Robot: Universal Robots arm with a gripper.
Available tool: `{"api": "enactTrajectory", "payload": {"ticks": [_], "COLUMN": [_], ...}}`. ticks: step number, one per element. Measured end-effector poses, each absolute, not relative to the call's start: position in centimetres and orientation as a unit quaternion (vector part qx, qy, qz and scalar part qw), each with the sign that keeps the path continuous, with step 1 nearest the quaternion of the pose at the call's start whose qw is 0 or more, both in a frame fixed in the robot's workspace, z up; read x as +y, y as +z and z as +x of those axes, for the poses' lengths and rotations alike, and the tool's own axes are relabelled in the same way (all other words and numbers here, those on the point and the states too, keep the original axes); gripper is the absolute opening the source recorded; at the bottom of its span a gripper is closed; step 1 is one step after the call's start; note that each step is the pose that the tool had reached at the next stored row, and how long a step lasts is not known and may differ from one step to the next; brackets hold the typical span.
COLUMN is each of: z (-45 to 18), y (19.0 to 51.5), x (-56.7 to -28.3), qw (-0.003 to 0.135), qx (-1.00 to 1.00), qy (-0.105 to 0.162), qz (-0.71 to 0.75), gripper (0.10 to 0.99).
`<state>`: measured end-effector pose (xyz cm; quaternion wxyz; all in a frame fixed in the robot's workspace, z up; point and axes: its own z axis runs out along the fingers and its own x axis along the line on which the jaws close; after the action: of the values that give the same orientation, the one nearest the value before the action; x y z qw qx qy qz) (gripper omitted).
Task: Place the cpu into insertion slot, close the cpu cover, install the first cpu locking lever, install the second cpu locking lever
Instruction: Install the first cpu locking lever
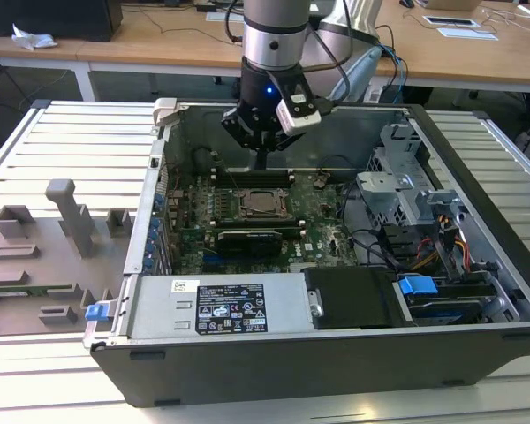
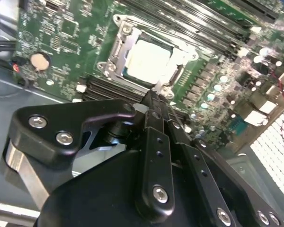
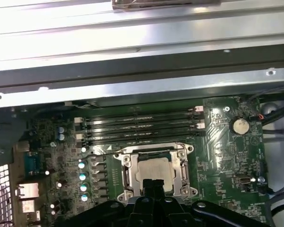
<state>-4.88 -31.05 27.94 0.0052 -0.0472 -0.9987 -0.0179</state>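
Exterior view: open computer case [image 1: 336, 371] lying flat with the motherboard inside. The cpu [image 1: 261, 204] sits in the insertion slot [image 1: 244, 212] mid-board. The gripper [image 1: 261, 157] hangs just above it. There is a black label [image 1: 230, 307] with white print on the silver power supply [image 1: 150, 309].

Second wrist view: fingers [image 2: 154, 137] pressed together, empty, tip close to the cpu cover [image 2: 114, 49], which frames the chip.

First wrist view: long memory slots [image 3: 139, 125] and a coin battery [image 3: 239, 125] near the socket.
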Motion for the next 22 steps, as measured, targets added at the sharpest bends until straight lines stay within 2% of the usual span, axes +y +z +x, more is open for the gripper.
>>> {"api": "enactTrajectory", "payload": {"ticks": [22], "z": [-10.1], "y": [27.3], "x": [-30.5], "qw": [0.005], "qx": [-0.999], "qy": [-0.018], "qz": [-0.047], "gripper": [0.106]}}
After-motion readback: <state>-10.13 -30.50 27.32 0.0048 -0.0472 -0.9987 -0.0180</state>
